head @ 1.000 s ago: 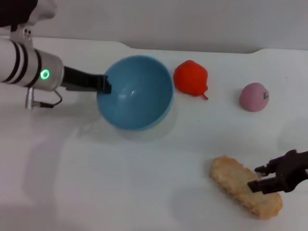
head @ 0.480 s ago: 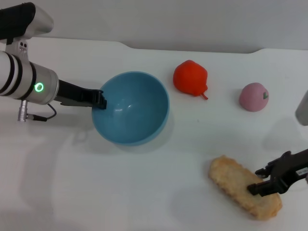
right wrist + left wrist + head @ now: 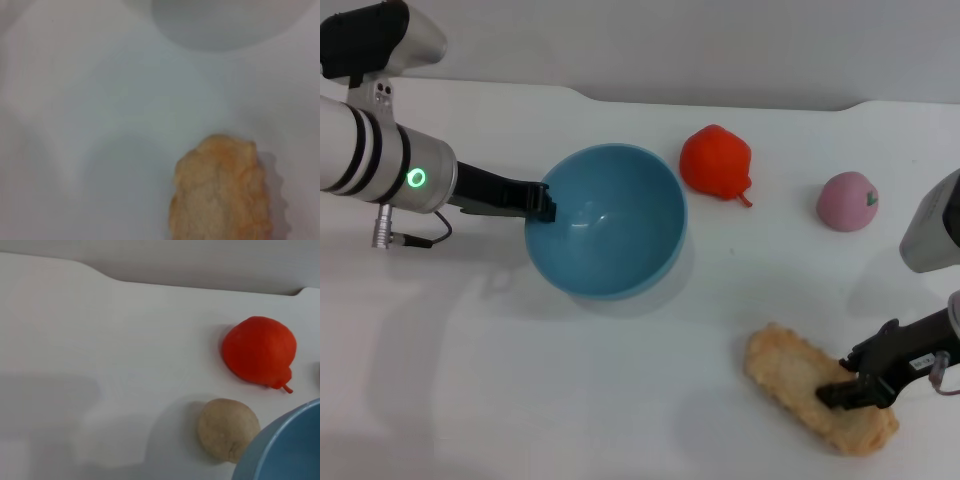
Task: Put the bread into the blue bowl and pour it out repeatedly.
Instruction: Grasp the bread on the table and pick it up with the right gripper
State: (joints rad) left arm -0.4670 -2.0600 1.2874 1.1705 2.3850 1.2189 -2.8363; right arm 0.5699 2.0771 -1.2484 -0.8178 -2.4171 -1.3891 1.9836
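Observation:
The blue bowl [image 3: 610, 225] is empty and is held just above the white table by its left rim, its opening turned up. My left gripper [image 3: 542, 205] is shut on that rim. A part of the bowl also shows in the left wrist view [image 3: 287, 447]. The bread [image 3: 790, 375] lies on the table at the front right with its tan bumpy side up; it also shows in the right wrist view [image 3: 220, 195]. My right gripper [image 3: 848, 378] is closing on the bread's right half, one finger above it and one lying across it.
A red fruit [image 3: 717, 162] sits just right of the bowl and a pink fruit [image 3: 847, 201] sits farther right. A small beige ball [image 3: 227, 429] lies behind the bowl, hidden in the head view. The table's back edge [image 3: 720, 100] runs behind the fruits.
My left gripper swung the bowl down-left, then back to the right. My right gripper came down onto the bread, and the bread shifted slightly left.

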